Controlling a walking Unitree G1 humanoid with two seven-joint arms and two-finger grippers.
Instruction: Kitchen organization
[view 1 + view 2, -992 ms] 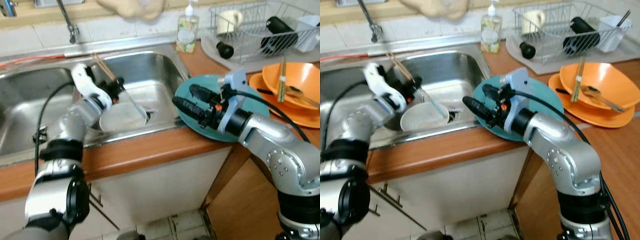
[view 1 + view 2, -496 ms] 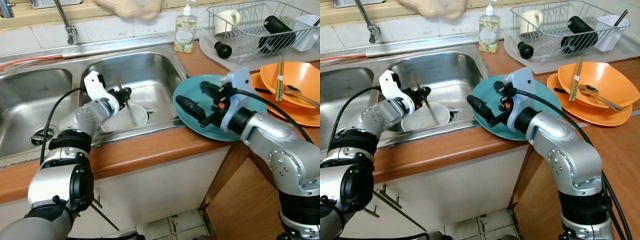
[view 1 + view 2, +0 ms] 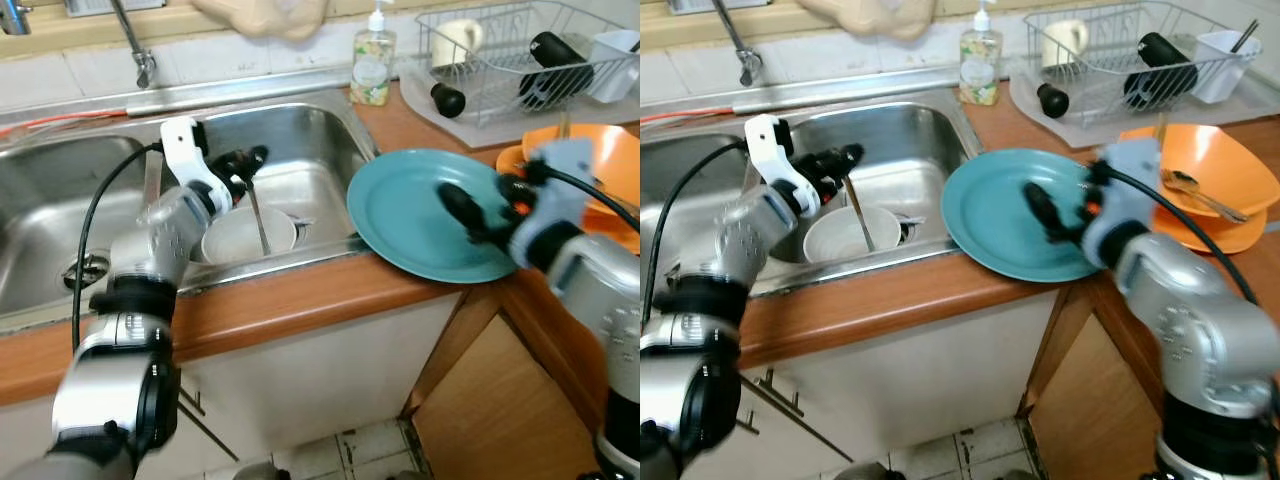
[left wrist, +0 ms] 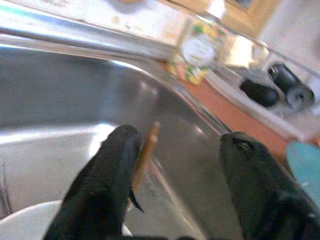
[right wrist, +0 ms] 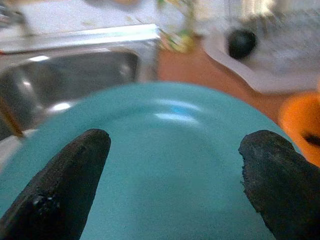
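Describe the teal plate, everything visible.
The teal plate is round, shallow and glossy, likely plastic or glazed, with nothing lying on it. It lies flat on the wooden counter just to the right of the sink, its left rim over the sink's edge. The orange dishes sit at its right. The right gripper hovers open above it, fingers spread wide, not gripping it.

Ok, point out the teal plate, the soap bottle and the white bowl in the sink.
teal plate (image 3: 405,215), left eye view, on the bare middle of its face.
soap bottle (image 3: 374,68), left eye view, on its label.
white bowl (image 3: 840,236), right eye view, on its inside, left of the stick.
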